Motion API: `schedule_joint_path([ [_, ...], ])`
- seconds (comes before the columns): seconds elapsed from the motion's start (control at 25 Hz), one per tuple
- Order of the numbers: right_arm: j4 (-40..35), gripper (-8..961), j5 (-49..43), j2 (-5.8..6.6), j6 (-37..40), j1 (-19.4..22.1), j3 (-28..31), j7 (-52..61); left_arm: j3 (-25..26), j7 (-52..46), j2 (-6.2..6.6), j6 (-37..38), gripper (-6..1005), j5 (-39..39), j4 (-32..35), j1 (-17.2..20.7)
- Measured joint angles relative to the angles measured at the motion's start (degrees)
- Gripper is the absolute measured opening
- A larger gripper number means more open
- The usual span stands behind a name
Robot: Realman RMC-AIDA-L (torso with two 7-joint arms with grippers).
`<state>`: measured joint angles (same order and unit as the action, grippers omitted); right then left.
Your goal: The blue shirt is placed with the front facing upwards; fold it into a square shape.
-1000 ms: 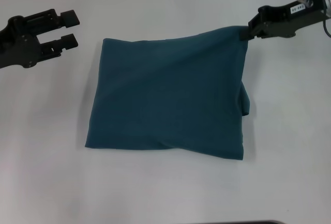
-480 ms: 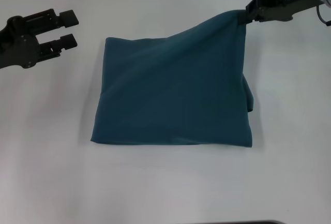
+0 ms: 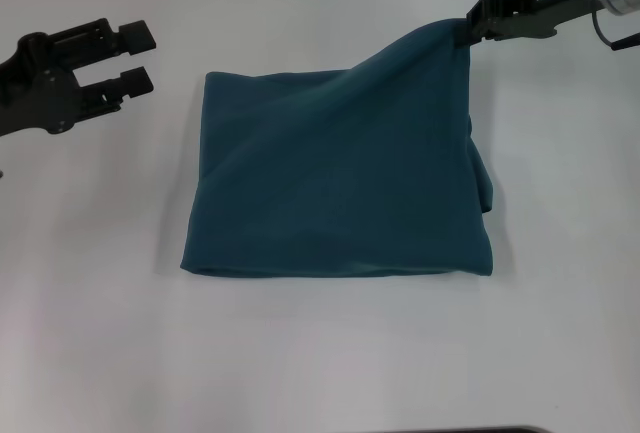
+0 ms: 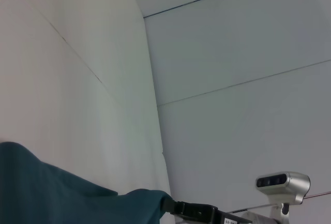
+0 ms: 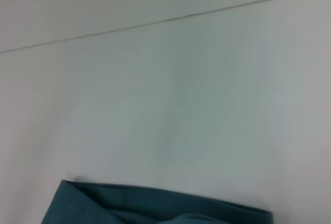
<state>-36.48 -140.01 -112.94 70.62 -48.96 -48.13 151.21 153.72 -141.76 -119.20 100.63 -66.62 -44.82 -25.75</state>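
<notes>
Teal-blue folded cotton shirt (image 3: pixel 335 178) lies on the white table (image 3: pixel 90 353), its far right corner pinched by the right gripper (image 3: pixel 468 31), while the left gripper (image 3: pixel 138 56) hovers open at far left.

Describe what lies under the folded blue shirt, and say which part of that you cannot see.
The blue shirt lies on the white table, bare all around it. The table beneath and the shirt's inner layers are covered. The right gripper lifts its far right corner; the left gripper hangs open, apart.

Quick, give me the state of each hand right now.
Left hand: open, empty, off to the left of the blue shirt.
Right hand: shut on the shirt's far right corner, lifting it.
</notes>
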Motion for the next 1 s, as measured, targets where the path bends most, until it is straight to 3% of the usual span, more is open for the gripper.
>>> schedule_joint_path([
  [0.44, 0.85, 55, -0.59, -0.66, -2.84, 0.01, -2.7, 0.18, 0.09, 0.03, -0.08, 0.0, 707, 0.0, 0.0, 0.09],
  [0.92, 1.59, 81, -2.15, -0.54, -6.48, -0.02, -2.77, 0.45, 0.05, 0.56, -0.19, 0.0, 707, 0.0, 0.25, 0.08],
  [1.0, 1.59, 125, -2.16, -0.48, -7.05, -0.15, -2.81, 0.45, 0.08, 0.75, -0.22, 0.0, 708, 0.0, 0.63, 0.11],
])
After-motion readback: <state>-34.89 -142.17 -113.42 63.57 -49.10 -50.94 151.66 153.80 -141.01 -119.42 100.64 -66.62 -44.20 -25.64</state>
